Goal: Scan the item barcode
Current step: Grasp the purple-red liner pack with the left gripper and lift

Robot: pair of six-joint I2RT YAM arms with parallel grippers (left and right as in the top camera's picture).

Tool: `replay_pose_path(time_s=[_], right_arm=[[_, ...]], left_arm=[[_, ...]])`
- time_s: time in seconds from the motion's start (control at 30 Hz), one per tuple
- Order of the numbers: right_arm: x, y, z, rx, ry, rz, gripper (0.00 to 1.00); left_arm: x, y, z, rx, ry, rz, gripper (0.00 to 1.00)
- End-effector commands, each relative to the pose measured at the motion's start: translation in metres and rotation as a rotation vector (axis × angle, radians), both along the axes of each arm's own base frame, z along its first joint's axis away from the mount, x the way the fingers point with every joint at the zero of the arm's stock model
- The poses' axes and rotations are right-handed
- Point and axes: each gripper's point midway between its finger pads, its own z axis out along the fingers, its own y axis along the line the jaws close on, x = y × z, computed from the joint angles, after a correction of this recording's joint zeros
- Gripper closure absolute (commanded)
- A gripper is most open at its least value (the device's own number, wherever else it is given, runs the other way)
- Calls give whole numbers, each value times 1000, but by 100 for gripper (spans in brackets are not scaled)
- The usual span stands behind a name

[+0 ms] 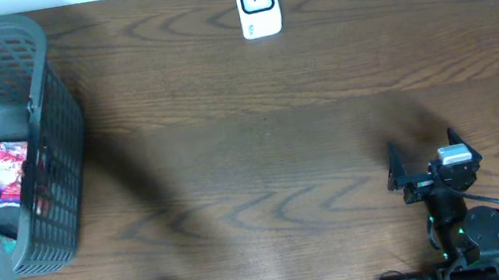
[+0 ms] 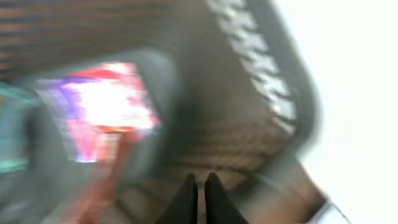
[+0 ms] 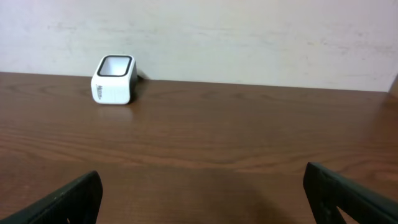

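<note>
**Packet in the basket, left jaws closed on nothing**

A dark grey plastic basket (image 1: 45, 87) with perforated mesh walls and a rounded rim sits at the table's (image 1: 262, 158) left edge. The table is brown wood with a long, wavy grain. Inside the basket lies the item (image 1: 5, 171), a glossy, flat packet printed in pink, purple and white. The left wrist view is heavily motion-blurred, so no barcode can be made out.

The scanner (image 1: 257, 3) is a small white box with rounded corners and a dark-framed window. It stands at the far edge, well apart from the basket.

The left gripper (image 2: 200, 182) hangs over the basket's interior with its 2 black fingers pressed together. Nothing shows between them, and the packet lies off to one side. The right gripper (image 3: 200, 174) is spread wide and empty, low over bare wood, facing the scanner (from well back).
</note>
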Motion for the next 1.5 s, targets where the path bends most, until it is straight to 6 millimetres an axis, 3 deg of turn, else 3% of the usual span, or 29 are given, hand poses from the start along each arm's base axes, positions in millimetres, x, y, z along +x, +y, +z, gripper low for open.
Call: replay_pose_path(time_s=[0.0,0.07,0.13,0.17,0.2,0.23,0.27,0.33,0.53,0.7,1.13,1.33,1.47], right_arm=[[0,-3,-1,-16,-1,-10,1],[0,-3,-1,-16,-1,-10,1],[0,-3,-1,-16,-1,-10,1],[0,-3,-1,-16,-1,-10,1],[0,-3,-1,-16,-1,-10,1],[0,-3,-1,-16,-1,-10,1],[0,-3,-1,-16,-1,-10,1],[0,-3,-1,-16,-1,-10,1],[0,-3,-1,-16,-1,-10,1],[0,-3,-1,-16,-1,-10,1],[0,-3,-1,-16,-1,-10,1],[0,-3,-1,-16,-1,-10,1],[0,-3,-1,-16,-1,-10,1]], left_arm=[[36,-86,30,-6,-135,-351,93],[37,-92,32,88,-105,-346,93],[35,-79,31,183,-54,-250,92],[34,-72,30,209,-35,-212,87],[32,-66,29,227,-20,-180,72],[32,-59,26,238,-2,-153,49],[31,-54,23,242,11,-135,35],[31,-37,14,247,52,-84,26],[25,21,-23,217,183,67,23],[25,52,-66,111,260,179,17],[80,74,-179,38,414,153,11],[80,74,-240,1,550,109,12],[70,69,-278,-6,687,13,12]])
